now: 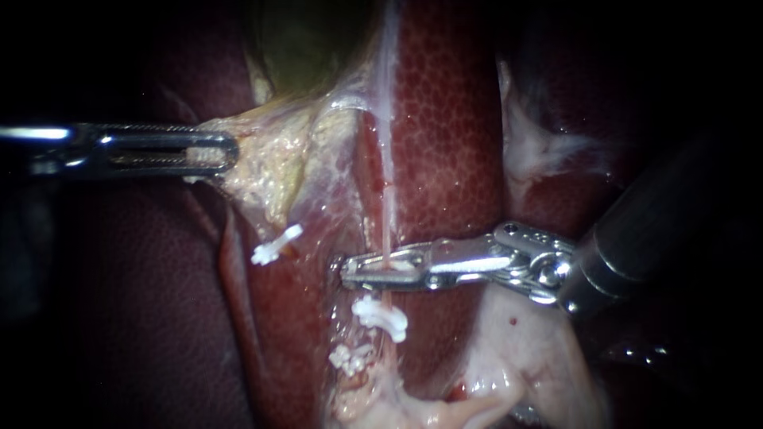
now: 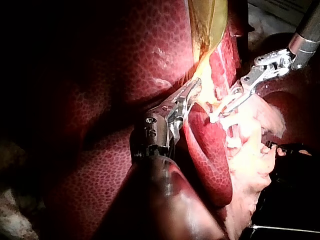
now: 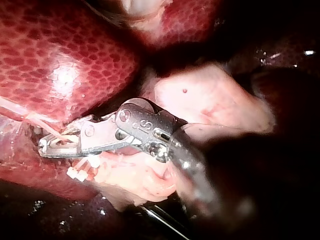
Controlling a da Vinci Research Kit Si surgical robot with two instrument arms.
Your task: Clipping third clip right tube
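Right tube (image 1: 387, 214): thin, taut over liver (image 1: 453, 143), lying between the slightly parted jaws of right instrument (image 1: 350, 272), not yet pinched, just above two clips (image 1: 381, 316). Well apart, left instrument (image 1: 230, 151), jaws clamped on pale tissue (image 1: 270, 159) below gallbladder (image 1: 306, 48).

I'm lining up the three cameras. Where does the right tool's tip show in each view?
Endoscope view: right tool near the centre, shaft from the right, at the thin pale tube.
Left wrist view: ahead of and beside the left tool, which grips yellowish tissue.
Right wrist view: at its own shaft's end, the tube running into it.
Shared landmark: the white clip on the tube beside the tool.
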